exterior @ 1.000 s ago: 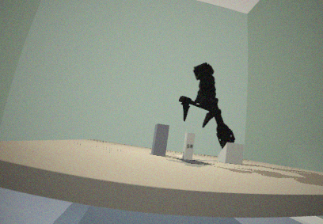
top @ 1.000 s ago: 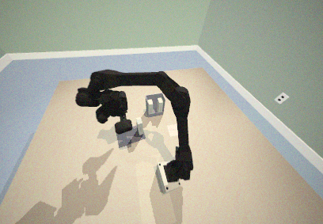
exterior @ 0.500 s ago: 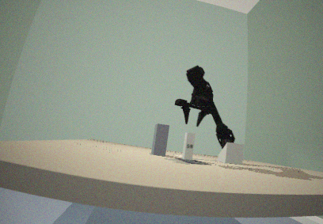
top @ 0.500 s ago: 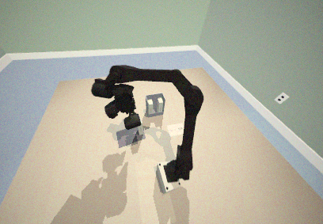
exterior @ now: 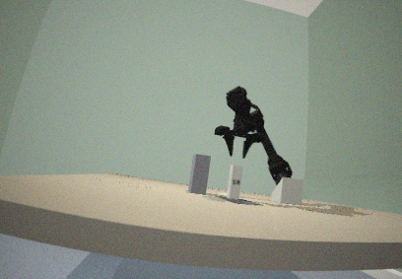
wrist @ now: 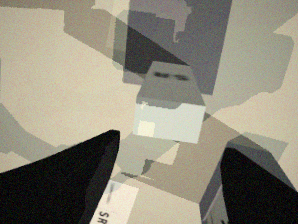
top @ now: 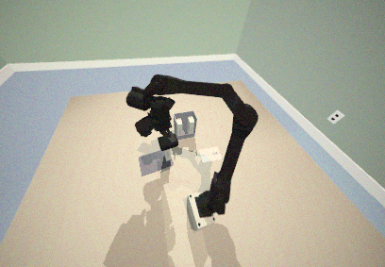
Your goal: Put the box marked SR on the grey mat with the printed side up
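SR box: probably light, stiff, slightly slick; grip upper sides flanking print. Fingers half open, holding nothing.

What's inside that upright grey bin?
Two narrow white boxes stand side by side inside the grey bin. Only their upper parts show; the bin's walls hide their lower ends and its floor. No code is readable on either.
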Controlling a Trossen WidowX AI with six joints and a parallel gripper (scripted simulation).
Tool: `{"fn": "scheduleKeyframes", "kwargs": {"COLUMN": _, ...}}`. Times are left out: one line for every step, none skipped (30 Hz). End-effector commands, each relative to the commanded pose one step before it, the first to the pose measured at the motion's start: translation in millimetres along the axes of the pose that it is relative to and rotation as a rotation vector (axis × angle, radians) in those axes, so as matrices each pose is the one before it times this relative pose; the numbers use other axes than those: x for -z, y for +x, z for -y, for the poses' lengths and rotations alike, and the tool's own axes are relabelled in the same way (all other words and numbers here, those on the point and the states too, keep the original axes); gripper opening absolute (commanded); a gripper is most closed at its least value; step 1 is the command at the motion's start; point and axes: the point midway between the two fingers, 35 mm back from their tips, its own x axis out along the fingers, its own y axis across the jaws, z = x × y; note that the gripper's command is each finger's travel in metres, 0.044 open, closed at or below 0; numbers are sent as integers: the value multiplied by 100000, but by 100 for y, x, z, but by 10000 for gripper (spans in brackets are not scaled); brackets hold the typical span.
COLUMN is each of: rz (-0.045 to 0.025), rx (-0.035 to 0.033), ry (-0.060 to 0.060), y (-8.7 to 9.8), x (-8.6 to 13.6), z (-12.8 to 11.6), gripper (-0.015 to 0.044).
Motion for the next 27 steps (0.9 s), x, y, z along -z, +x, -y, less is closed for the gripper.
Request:
{"fn": "scheduleKeyframes", "kwargs": {"rz": 734, "rx": -729, "ry": -617, "y": 201, "x": 141, "z": -163, "gripper": 238}}
{"fn": "scheduleKeyframes", "kwargs": {"rz": 1, "rx": 2, "ry": 1, "y": 79, "x": -2, "z": 5, "gripper": 238}}
{"fn": "scheduleKeyframes", "kwargs": {"rz": 1, "rx": 3, "ry": 1, "y": 102, "x": -3, "z": 7, "gripper": 238}}
{"fn": "scheduleKeyframes", "kwargs": {"rz": 1, "rx": 3, "ry": 1, "y": 126, "x": -3, "z": 8, "gripper": 238}}
{"fn": "scheduleKeyframes", "kwargs": {"rz": 0, "rx": 4, "ry": 2, "y": 147, "x": -3, "z": 8, "gripper": 238}}
{"fn": "scheduleKeyframes", "kwargs": {"rz": 0, "rx": 4, "ry": 2, "y": 159, "x": -3, "z": 8, "gripper": 238}}
{"fn": "scheduleKeyframes", "kwargs": {"rz": -1, "rx": 4, "ry": 2, "y": 162, "x": -3, "z": 7, "gripper": 238}}
{"fn": "scheduleKeyframes", "kwargs": {"rz": -1, "rx": 4, "ry": 2, "y": 162, "x": -2, "z": 7, "gripper": 238}}
{"fn": "scheduleKeyframes", "kwargs": {"rz": -2, "rx": 4, "ry": 2, "y": 162, "x": -2, "z": 6, "gripper": 238}}
{"fn": "scheduleKeyframes", "kwargs": {"rz": -2, "rx": 4, "ry": 2, "y": 162, "x": -1, "z": 5, "gripper": 238}}
{"fn": "scheduleKeyframes", "kwargs": {"rz": -3, "rx": 3, "ry": 2, "y": 162, "x": -1, "z": 4, "gripper": 238}}
{"fn": "scheduleKeyframes", "kwargs": {"rz": -3, "rx": 3, "ry": 3, "y": 162, "x": 0, "z": 3, "gripper": 238}}
{"fn": "scheduleKeyframes", "kwargs": {"rz": -4, "rx": 3, "ry": 3, "y": 162, "x": 0, "z": 2, "gripper": 238}}
{"fn": "scheduleKeyframes", "kwargs": {"rz": -4, "rx": 3, "ry": 3, "y": 162, "x": 1, "z": 1, "gripper": 238}}
{"fn": "scheduleKeyframes", "kwargs": {"rz": -5, "rx": 3, "ry": 3, "y": 162, "x": 1, "z": 0, "gripper": 238}}
{"fn": "scheduleKeyframes", "kwargs": {"rz": -5, "rx": 3, "ry": 3, "y": 162, "x": 2, "z": -1, "gripper": 238}}
{"fn": "scheduleKeyframes", "kwargs": {"rz": -6, "rx": 3, "ry": 3, "y": 162, "x": 2, "z": -2, "gripper": 238}}
{"fn": "scheduleKeyframes", "kwargs": {"rz": -6, "rx": 2, "ry": 3, "y": 162, "x": 3, "z": -3, "gripper": 238}}
{"fn": "scheduleKeyframes", "kwargs": {"rz": -7, "rx": 2, "ry": 3, "y": 162, "x": 3, "z": -4, "gripper": 238}}
{"fn": "scheduleKeyframes", "kwargs": {"rz": -7, "rx": 2, "ry": 3, "y": 162, "x": 4, "z": -4, "gripper": 238}}
{"fn": "scheduleKeyframes", "kwargs": {"rz": -8, "rx": 2, "ry": 3, "y": 162, "x": 4, "z": -5, "gripper": 238}}
{"fn": "scheduleKeyframes", "kwargs": {"rz": -9, "rx": 2, "ry": 3, "y": 162, "x": 5, "z": -6, "gripper": 238}}
{"fn": "scheduleKeyframes", "kwargs": {"rz": -9, "rx": 2, "ry": 3, "y": 161, "x": 5, "z": -7, "gripper": 238}}
{"fn": "scheduleKeyframes", "kwargs": {"rz": -10, "rx": 1, "ry": 3, "y": 161, "x": 6, "z": -8, "gripper": 238}}
{"fn": "scheduleKeyframes", "kwargs": {"rz": -10, "rx": 1, "ry": 3, "y": 161, "x": 6, "z": -9, "gripper": 238}}
{"fn": "scheduleKeyframes", "kwargs": {"rz": -9, "rx": 1, "ry": 3, "y": 130, "x": 5, "z": -8, "gripper": 238}}
{"fn": "scheduleKeyframes", "kwargs": {"rz": -5, "rx": 0, "ry": 2, "y": 79, "x": 3, "z": -5, "gripper": 238}}
